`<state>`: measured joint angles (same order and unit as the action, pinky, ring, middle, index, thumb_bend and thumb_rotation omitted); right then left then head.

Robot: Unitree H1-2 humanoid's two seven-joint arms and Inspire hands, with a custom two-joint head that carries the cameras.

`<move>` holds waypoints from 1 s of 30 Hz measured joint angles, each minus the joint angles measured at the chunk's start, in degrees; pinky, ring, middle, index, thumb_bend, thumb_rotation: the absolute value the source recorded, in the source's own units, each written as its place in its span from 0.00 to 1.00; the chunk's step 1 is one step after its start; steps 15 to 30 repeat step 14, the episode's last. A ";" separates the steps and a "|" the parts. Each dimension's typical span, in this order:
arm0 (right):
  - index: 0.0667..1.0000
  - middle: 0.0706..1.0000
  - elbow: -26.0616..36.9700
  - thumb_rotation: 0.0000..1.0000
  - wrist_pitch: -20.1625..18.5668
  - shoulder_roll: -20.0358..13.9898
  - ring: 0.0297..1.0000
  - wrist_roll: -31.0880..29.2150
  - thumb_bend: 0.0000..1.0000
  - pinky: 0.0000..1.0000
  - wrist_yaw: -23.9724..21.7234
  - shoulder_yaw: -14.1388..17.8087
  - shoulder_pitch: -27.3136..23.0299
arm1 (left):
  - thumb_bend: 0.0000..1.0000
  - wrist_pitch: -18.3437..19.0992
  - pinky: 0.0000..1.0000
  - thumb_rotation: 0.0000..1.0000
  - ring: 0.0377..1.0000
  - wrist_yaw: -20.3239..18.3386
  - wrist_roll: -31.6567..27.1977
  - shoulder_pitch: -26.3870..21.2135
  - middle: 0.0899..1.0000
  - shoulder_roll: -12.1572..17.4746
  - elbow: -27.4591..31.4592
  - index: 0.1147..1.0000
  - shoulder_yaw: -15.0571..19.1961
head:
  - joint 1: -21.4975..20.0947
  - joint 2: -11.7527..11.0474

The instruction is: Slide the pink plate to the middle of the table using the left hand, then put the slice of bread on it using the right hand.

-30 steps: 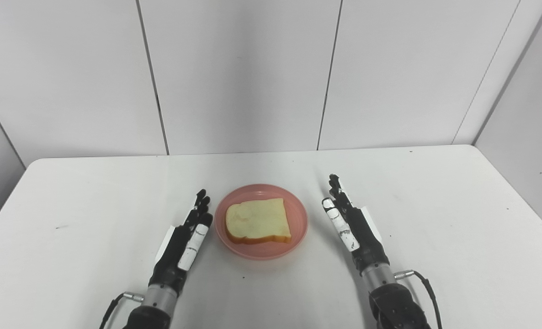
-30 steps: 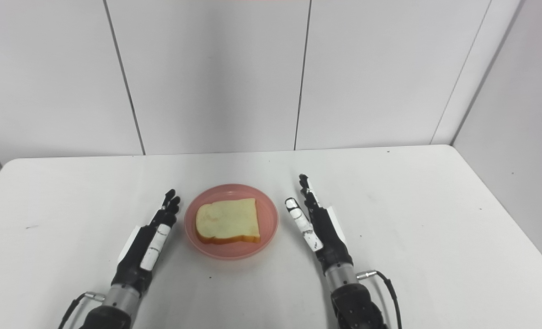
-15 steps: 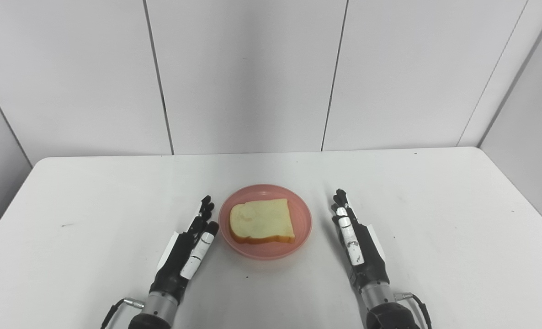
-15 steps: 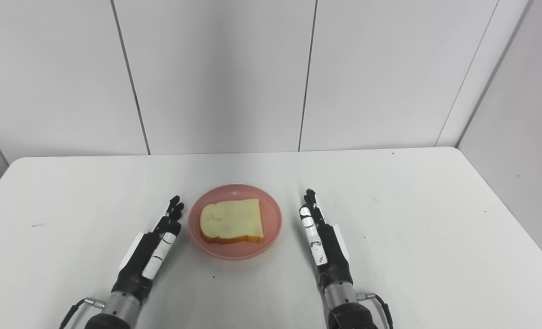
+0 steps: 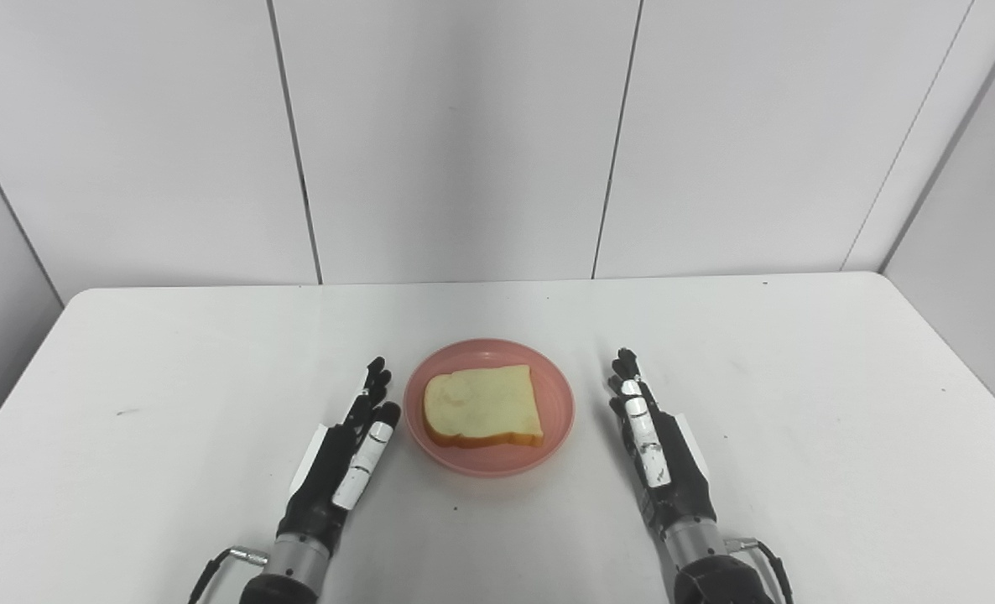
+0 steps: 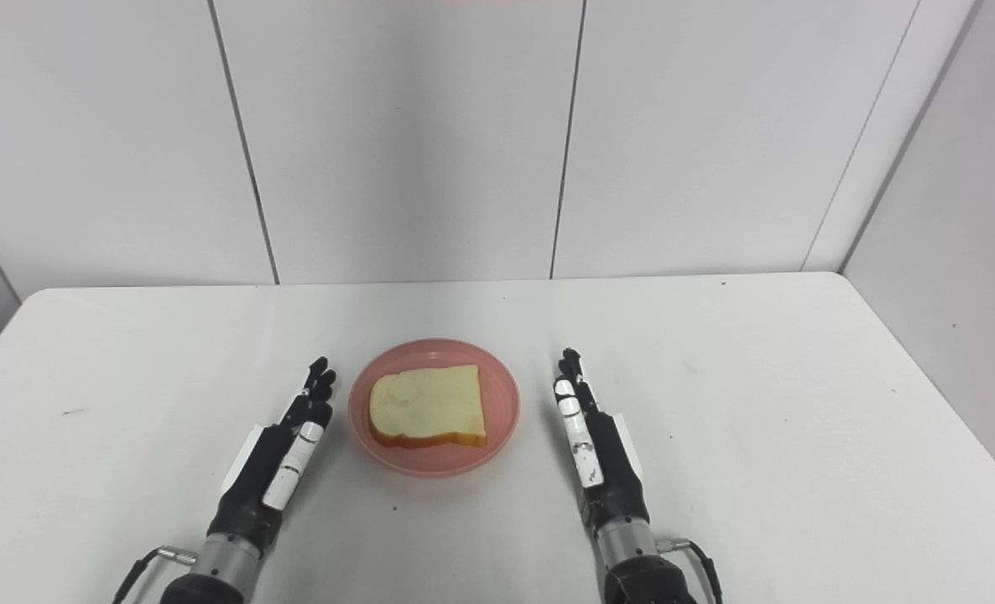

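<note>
A pink plate (image 5: pixel 556 401) sits near the middle of the white table (image 5: pixel 170 352). A slice of bread (image 5: pixel 482 406) lies flat on it. My left hand (image 5: pixel 342 457) rests on the table just left of the plate, fingers straight and open, holding nothing. My right hand (image 5: pixel 655 445) rests on the table to the right of the plate, a short gap away, fingers straight and open, empty. The plate (image 6: pixel 506 394), the bread (image 6: pixel 428 406) and both hands (image 6: pixel 279 457) (image 6: pixel 594 449) show the same way in the right eye view.
White wall panels stand behind the table's far edge (image 5: pixel 497 283). A few small dark specks mark the tabletop (image 5: pixel 127 411).
My right hand has drawn back toward me and a little away from the plate. The camera has shifted slightly. The left hand, plate and bread have stayed put.
</note>
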<state>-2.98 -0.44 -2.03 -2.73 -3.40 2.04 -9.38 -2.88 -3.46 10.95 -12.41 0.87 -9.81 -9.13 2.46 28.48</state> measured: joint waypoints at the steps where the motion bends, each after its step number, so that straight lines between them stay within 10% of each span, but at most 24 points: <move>1: 1.00 1.00 -0.01 1.00 0.00 -0.13 1.00 -0.02 0.23 1.00 -0.02 -0.05 0.00 | 0.69 0.42 1.00 1.00 1.00 -0.18 -0.68 0.00 1.00 -0.06 0.09 1.00 0.11 | 0.09 0.00; 30: 1.00 1.00 0.01 1.00 -0.09 -0.92 1.00 -0.45 0.21 1.00 -0.01 -0.70 0.01 | 0.71 5.14 1.00 1.00 1.00 -0.81 4.52 -0.04 1.00 1.78 3.37 1.00 -3.00 | 0.18 0.26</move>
